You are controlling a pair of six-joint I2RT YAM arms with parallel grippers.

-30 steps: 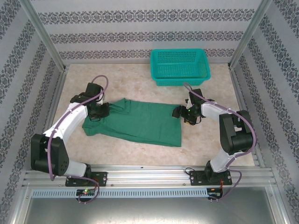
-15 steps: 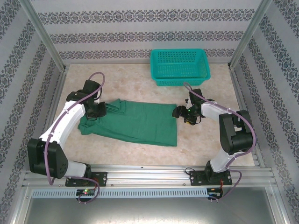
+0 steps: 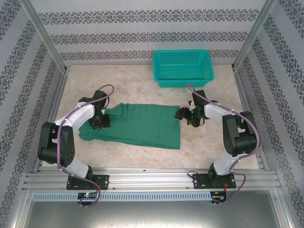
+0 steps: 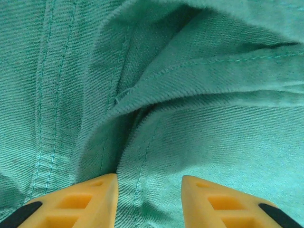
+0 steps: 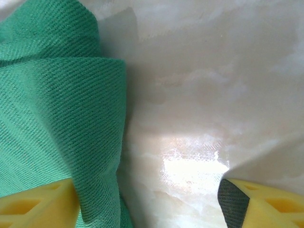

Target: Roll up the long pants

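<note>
The long pants (image 3: 142, 124) lie flat and partly folded across the middle of the table, dark green. My left gripper (image 3: 100, 120) hovers over their bunched left end. In the left wrist view its yellow fingers (image 4: 95, 199) stand apart, with a seamed fold of the pants (image 4: 190, 95) lying loose between them, so the left gripper (image 4: 149, 194) is open. My right gripper (image 3: 182, 114) sits at the pants' right edge, open wide. In the right wrist view a rolled edge of the pants (image 5: 57, 95) lies against the left finger of the right gripper (image 5: 147, 197), and bare table shows between the fingers.
A teal mesh basket (image 3: 183, 66) stands at the back right of the marble-patterned table (image 3: 142, 85). Patterned walls and metal frame posts close in the left, right and back sides. Bare table surface (image 5: 213, 71) lies right of the pants' edge.
My left gripper has opened and let go of the pants' left end, and the left arm has drawn back toward its base. The pants shifted slightly left. The right arm has not moved.
</note>
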